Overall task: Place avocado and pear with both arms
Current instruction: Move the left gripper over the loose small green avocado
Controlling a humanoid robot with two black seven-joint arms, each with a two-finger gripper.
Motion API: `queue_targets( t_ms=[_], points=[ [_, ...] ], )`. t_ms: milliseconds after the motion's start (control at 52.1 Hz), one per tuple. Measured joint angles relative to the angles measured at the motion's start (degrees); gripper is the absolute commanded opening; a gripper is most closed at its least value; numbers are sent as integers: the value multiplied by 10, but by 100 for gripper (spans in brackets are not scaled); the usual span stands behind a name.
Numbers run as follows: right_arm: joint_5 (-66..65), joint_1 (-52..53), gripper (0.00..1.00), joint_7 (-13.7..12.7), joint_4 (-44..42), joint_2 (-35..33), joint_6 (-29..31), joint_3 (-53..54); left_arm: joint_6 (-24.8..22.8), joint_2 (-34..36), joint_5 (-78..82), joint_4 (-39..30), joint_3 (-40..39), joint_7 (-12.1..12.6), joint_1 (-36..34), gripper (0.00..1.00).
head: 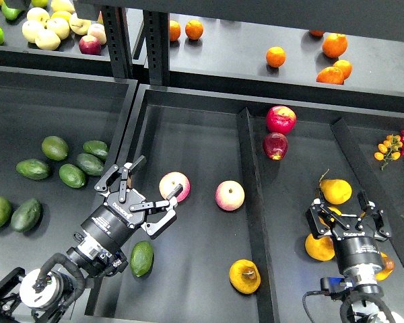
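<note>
The avocado (141, 258), smooth and mid-green, lies at the near left of the middle bin, just right of my left forearm. The pear (245, 276), squat and golden with a dark stem hollow, rests at the bin's near right beside the divider. My left gripper (160, 176) is open above the bin, well beyond the avocado, its lower fingertip over a pink-yellow apple (172, 183). My right gripper (347, 214) hangs open over the right bin, above yellow and orange fruit, to the right of the pear across the divider.
A second pink-yellow apple (229, 195) lies mid-bin, and two red apples (281, 119) at the far right. Dark avocados (72, 175) lie in the left bin. A yellow pear (336, 191) sits in the right bin. Oranges (334, 45) lie on the shelf behind. A raised divider (252, 202) splits the bins.
</note>
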Motion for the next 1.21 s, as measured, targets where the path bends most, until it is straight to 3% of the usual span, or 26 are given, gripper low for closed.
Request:
queue_targets(
  t_ms=[1208],
  points=[
    [-1,-18,100,-1,-2,0,2,1,0,0,-7,19,-1,3,8,100]
  ],
)
